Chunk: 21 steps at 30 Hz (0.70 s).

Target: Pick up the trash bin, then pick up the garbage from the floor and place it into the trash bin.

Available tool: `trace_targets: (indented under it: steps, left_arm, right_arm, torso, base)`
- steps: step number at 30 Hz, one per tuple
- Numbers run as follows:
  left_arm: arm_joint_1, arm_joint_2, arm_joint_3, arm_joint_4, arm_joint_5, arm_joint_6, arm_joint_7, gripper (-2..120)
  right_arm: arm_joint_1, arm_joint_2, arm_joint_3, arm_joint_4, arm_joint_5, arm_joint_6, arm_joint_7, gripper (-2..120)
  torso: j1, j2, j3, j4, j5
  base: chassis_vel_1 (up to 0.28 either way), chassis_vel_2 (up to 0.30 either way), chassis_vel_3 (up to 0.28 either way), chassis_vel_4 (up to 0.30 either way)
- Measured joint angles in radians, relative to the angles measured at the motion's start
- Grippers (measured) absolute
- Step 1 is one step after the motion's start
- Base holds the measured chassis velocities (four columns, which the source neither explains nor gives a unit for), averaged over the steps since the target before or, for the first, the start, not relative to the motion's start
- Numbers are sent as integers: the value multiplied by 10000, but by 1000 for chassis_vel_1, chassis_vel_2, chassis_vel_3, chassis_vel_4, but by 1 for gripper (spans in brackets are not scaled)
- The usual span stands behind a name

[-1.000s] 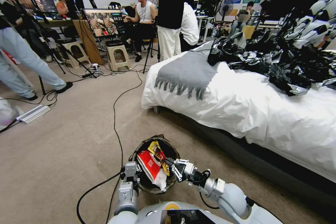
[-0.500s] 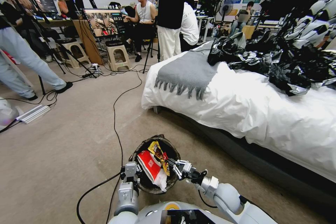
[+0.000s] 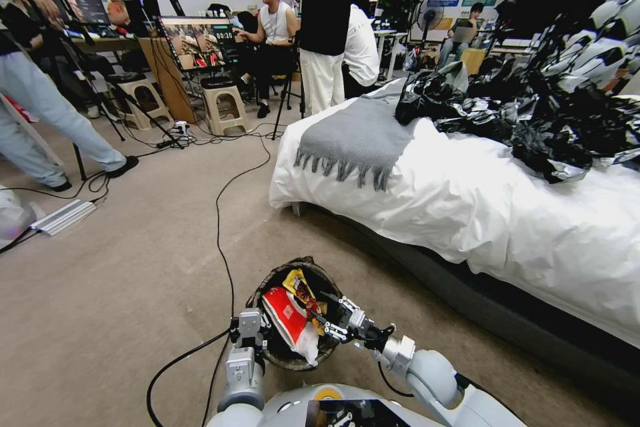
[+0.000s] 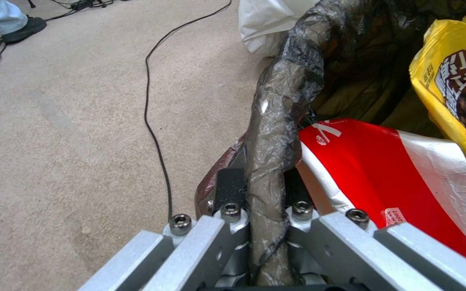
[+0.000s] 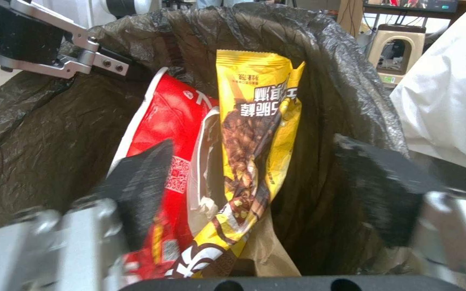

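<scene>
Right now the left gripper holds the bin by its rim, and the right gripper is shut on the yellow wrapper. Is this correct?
Not quite. The right gripper is open, its fingers apart over the yellow wrapper, as the right wrist view shows. The left gripper does hold the bin by its rim.

Staged bedroom in a lab — bed [image 3: 467, 207], monitors [image 3: 199, 42], floor cables [image 3: 220, 213].

Silver alu arms [image 3: 427, 373]; black cabling; hex screws [image 4: 230, 209]; black jaws w/ pads.
</scene>
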Motion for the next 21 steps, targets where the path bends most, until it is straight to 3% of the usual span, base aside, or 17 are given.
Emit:
trace_targets:
  steps: [6,21]
  left_arm:
    - [-3,-4,-26,-5,-2,0,0,0]
    - [-79,-41,-144,139,-81,27,0,0]
  right_arm:
    - [-136,3,186,320,-23,62,-101,99]
    - [-693,358,1120,2278,-296,554,-4,100]
  torso:
    - [0,0,0,0,0]
    - [0,0,-1,1,-1]
  base:
    - [0,0,0,0]
    - [0,0,0,0]
